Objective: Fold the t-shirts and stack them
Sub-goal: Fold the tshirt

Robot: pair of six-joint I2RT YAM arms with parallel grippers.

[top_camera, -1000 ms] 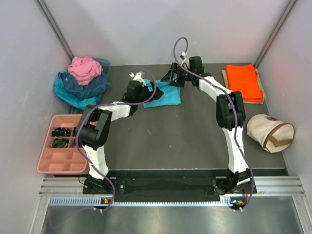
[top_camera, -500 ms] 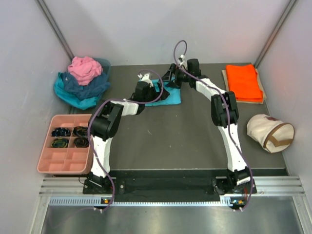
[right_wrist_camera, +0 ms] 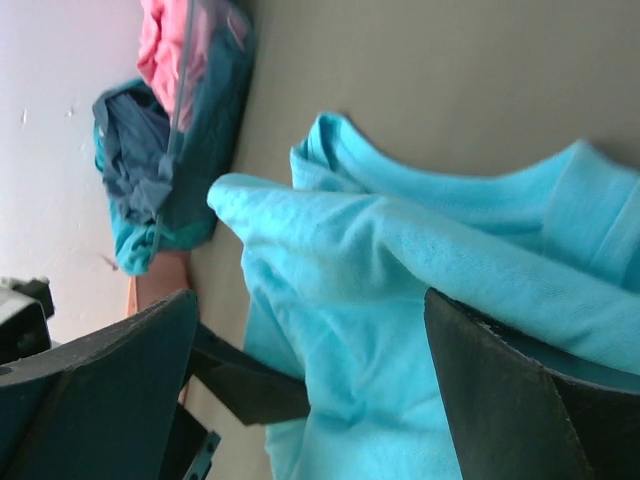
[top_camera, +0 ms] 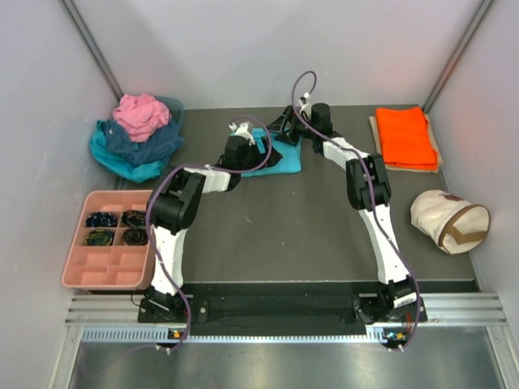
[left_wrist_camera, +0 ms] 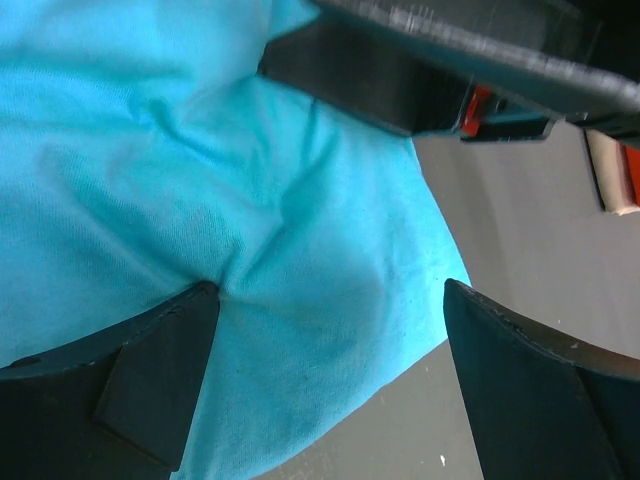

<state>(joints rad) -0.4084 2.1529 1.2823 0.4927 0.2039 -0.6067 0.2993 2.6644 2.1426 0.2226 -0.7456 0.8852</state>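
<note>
1. The turquoise t-shirt (top_camera: 285,160) lay partly folded and rumpled at the far middle of the worktop (top_camera: 284,235). A folded orange t-shirt (top_camera: 403,136) sat far right, and a heap of unfolded t-shirts (top_camera: 138,134) far left.
2. The left claw (left_wrist_camera: 330,300) was released, its jaws spread wide over the shirt's near-left part. One finger (left_wrist_camera: 150,380) touched a crease in the cloth, and nothing was pinched.
3. The right claw (right_wrist_camera: 308,300) was likewise released. It straddled a raised ridge of turquoise cloth at the shirt's far edge without closing on it.
4. The step in hand appeared to be taking hold for the next fold. To do it well, each claw would have needed to sink until the cloth sat deep between its fingers, and both should have closed on one edge, not on a stray wrinkle. Lifting evenly would probably have kept the fold square.
5. Both arms reached far forward. The left bent sharply at its elbow and angled inward, and the right stretched long and leaned left. The two claws were near each other above the shirt.
</note>
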